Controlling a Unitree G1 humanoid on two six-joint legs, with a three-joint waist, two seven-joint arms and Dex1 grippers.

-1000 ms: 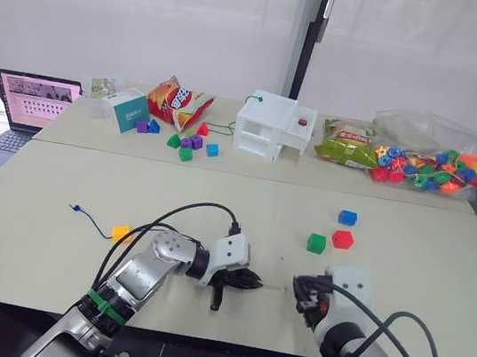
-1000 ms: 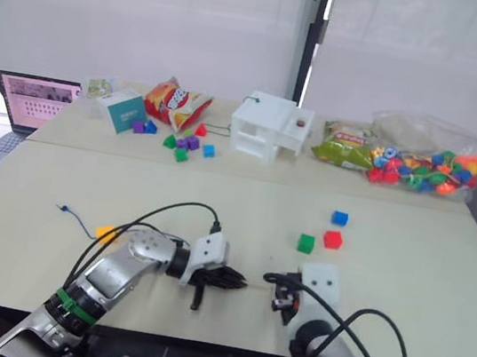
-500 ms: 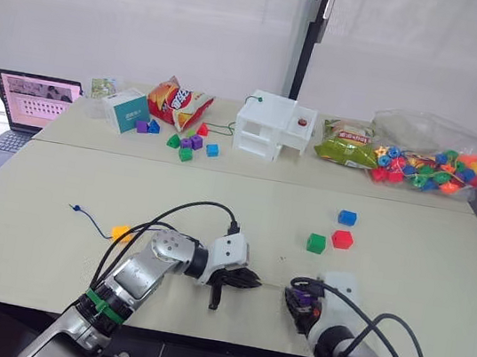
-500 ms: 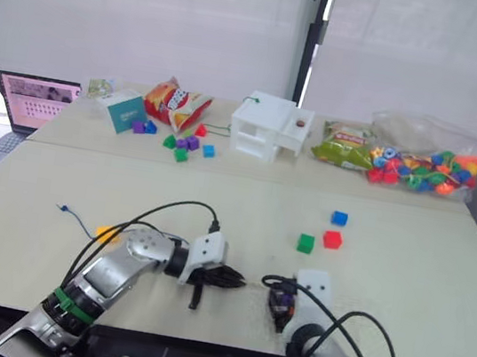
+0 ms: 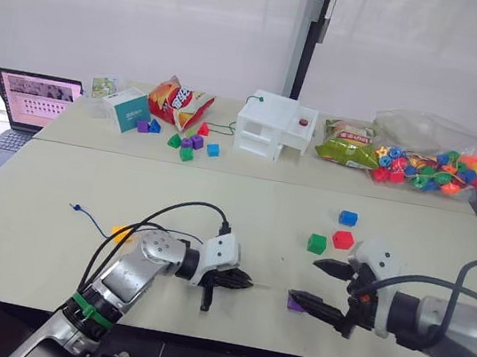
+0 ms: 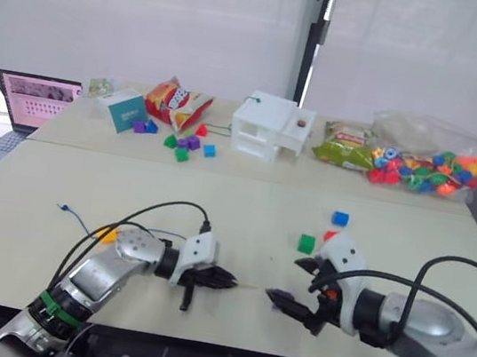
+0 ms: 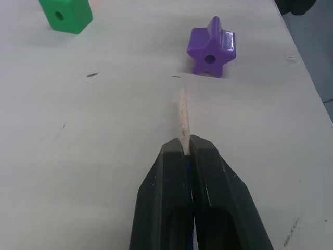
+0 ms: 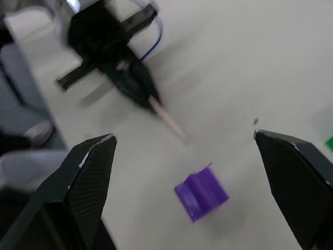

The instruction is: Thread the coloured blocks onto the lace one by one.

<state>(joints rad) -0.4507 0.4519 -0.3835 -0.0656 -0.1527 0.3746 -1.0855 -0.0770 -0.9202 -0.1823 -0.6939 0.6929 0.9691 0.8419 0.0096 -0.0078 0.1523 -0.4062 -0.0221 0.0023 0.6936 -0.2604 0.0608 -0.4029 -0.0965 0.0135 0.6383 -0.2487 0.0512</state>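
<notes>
Even daylight is diffused through the white curtain (image 5: 155, 13); beneath it, shadows are soft; motion blur is seen in the right wrist view.

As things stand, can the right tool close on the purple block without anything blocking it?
Probably yes. The right tool is wide open with the purple block lying free on the table between its fingers; the lace tip, held by the left tool, stops short.

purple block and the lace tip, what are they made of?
Purple block: looks like moulded hard plastic, glossy, judging by the bright highlights on its star-shaped faces and the clean round hole. Lace tip: pale, matte, slightly grainy, stiff and tapered; it could be wood or a stiffened wrap, the look leaves that open. Left gripper is pinching it.
</notes>
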